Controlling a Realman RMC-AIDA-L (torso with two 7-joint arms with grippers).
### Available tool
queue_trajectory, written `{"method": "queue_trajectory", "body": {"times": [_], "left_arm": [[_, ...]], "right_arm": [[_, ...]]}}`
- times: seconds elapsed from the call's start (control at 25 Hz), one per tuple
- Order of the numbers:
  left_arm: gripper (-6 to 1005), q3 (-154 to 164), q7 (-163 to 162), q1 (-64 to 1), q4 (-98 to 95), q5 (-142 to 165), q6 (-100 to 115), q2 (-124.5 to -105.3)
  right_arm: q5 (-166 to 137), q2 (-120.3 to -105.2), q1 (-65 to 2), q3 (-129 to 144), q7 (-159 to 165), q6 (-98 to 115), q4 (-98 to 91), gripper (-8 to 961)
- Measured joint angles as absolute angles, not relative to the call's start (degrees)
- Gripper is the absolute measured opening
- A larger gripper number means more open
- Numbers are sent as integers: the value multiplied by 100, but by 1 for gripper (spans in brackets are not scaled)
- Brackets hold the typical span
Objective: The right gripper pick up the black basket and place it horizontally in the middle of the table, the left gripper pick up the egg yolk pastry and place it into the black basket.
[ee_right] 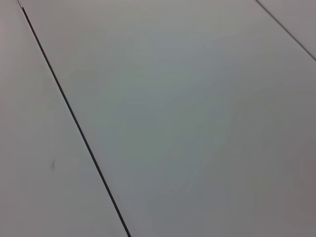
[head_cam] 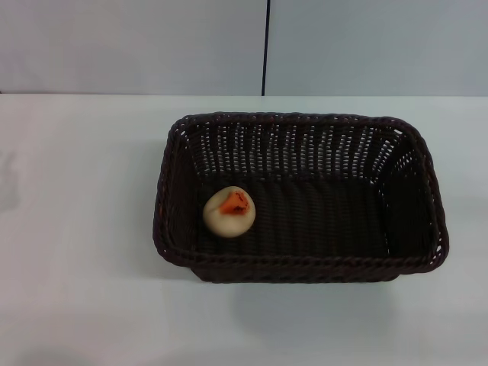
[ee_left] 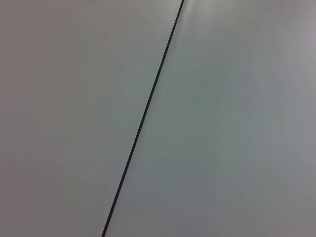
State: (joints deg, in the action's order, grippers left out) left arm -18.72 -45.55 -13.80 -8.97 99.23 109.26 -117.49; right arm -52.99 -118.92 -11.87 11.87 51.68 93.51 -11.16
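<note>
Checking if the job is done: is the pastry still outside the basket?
No, the egg yolk pastry lies inside the black basket, near its left end.

A pale wall (head_cam: 130,46) with a dark vertical seam (head_cam: 265,46).

Woven wicker black basket (head_cam: 305,263) (matt), smooth table (head_cam: 84,229)
</note>
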Motion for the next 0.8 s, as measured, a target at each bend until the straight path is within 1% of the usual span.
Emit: {"method": "queue_trajectory", "body": {"times": [0.8], "left_arm": [[201,-1864,-4606,-1417,-896,9923,10952,-11718]], "right_arm": [[-5298,-11891,-1204,1104,5168,9357,-1089,629]]}}
